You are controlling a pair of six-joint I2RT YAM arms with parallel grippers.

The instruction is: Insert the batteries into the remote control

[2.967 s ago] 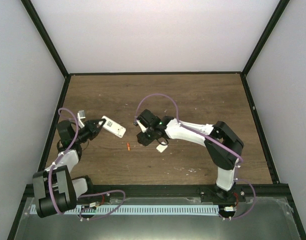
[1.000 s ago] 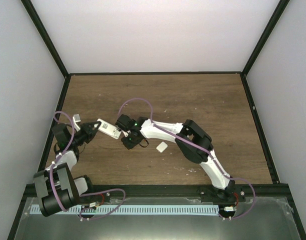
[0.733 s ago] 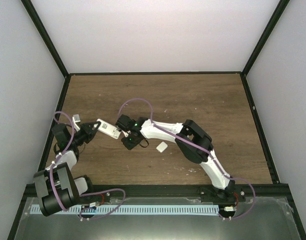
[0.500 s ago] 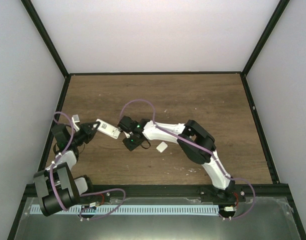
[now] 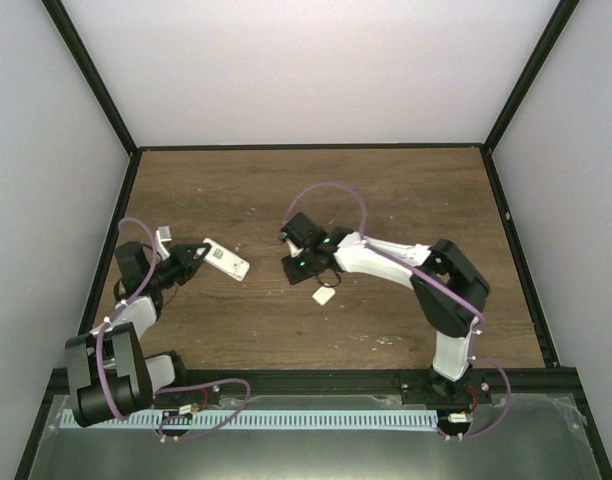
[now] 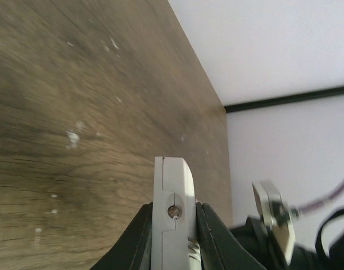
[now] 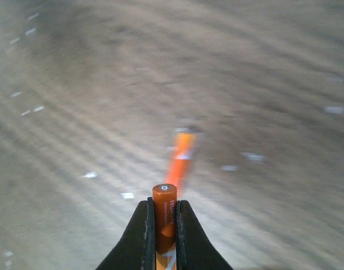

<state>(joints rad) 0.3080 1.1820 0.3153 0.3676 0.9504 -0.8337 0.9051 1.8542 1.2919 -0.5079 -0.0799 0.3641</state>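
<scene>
My left gripper (image 5: 196,251) is shut on the remote control (image 5: 227,260), a small white rectangle held well above the table at the left. The left wrist view shows the remote control (image 6: 172,185) edge-on, pinched between both fingers (image 6: 139,228). In the right wrist view, my right gripper (image 7: 164,203) is shut on an orange battery (image 7: 164,216) that stands upright between the jaws. A second orange battery (image 7: 182,154) lies blurred on the wood beyond it. From above, the right gripper (image 5: 290,268) hangs near the table's middle, apart from the remote; neither battery shows there.
A small white cover piece (image 5: 323,296) lies on the wooden table (image 5: 386,200) just right of my right gripper. Pale specks dot the wood. Black frame posts and white walls enclose the table on three sides.
My right gripper shut on the battery beside the remote, then pulled back to the right with it. The left gripper and remote shifted slightly right.
</scene>
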